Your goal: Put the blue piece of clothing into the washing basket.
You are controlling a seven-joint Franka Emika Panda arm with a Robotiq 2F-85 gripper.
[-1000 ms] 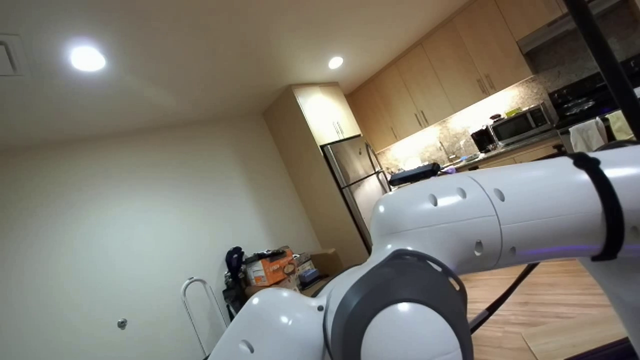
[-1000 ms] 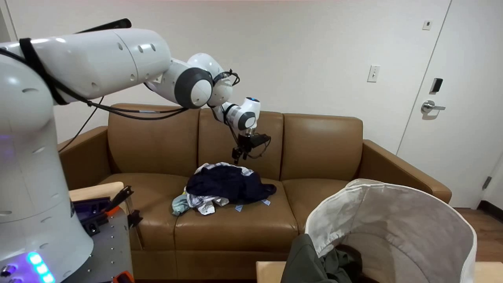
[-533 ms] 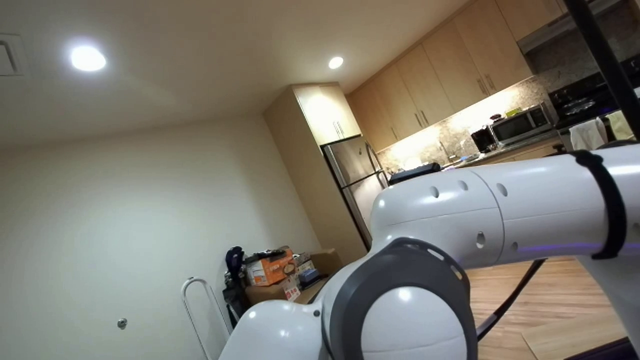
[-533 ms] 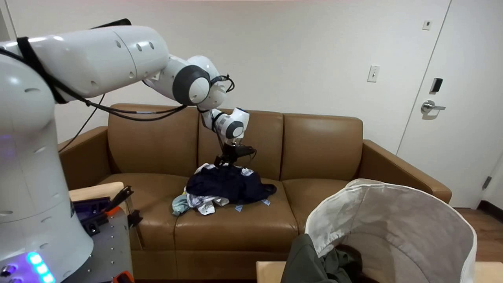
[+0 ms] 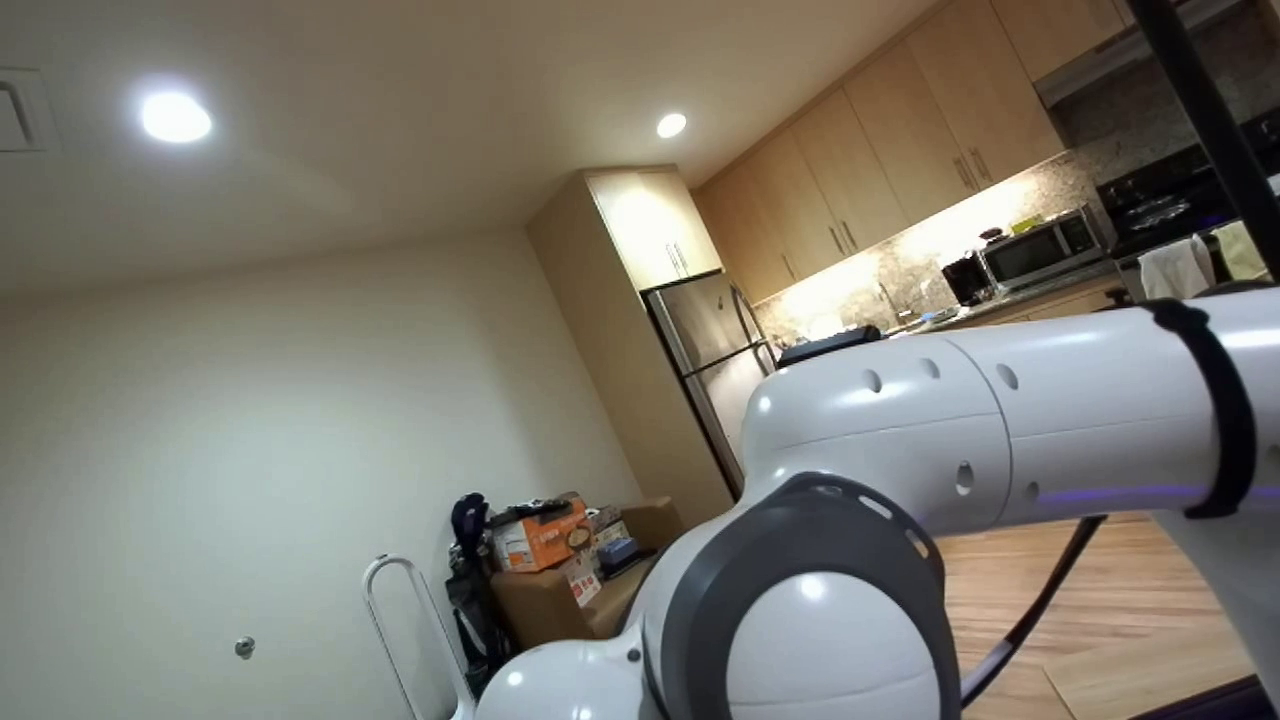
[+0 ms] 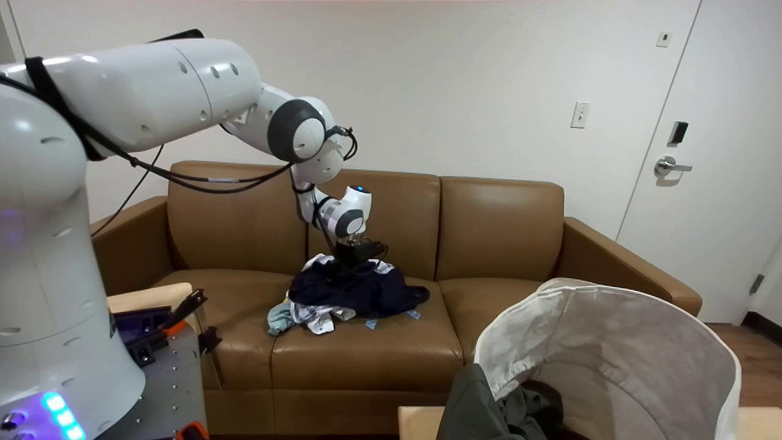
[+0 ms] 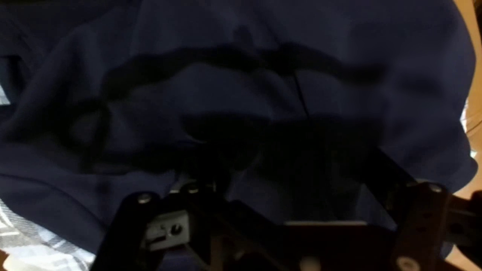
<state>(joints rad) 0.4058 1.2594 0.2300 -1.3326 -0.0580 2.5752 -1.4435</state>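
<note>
The blue piece of clothing (image 6: 372, 293), a very dark navy garment, lies limp on top of a heap on the sofa. It fills most of the wrist view (image 7: 233, 90). The washing basket (image 6: 611, 342) stands at the lower right in an exterior view, light grey inside with a raised round rim. My gripper (image 6: 343, 269) is low over the back of the navy garment. In the wrist view its fingers (image 7: 286, 162) are well apart, with dark cloth below and between them. The tips are in deep shadow, so I cannot tell whether they touch the cloth.
A checked white-and-blue cloth (image 6: 321, 316) and a pale teal cloth (image 6: 281, 319) lie under the navy garment. The brown sofa (image 6: 366, 360) has a backrest behind the gripper. Dark green cloth (image 6: 482, 409) hangs in the basket. A wooden table (image 6: 421, 420) is under the basket.
My gripper has moved down and to the left in an exterior view, from above the heap to the navy garment. The garment and the basket have not visibly moved.
</note>
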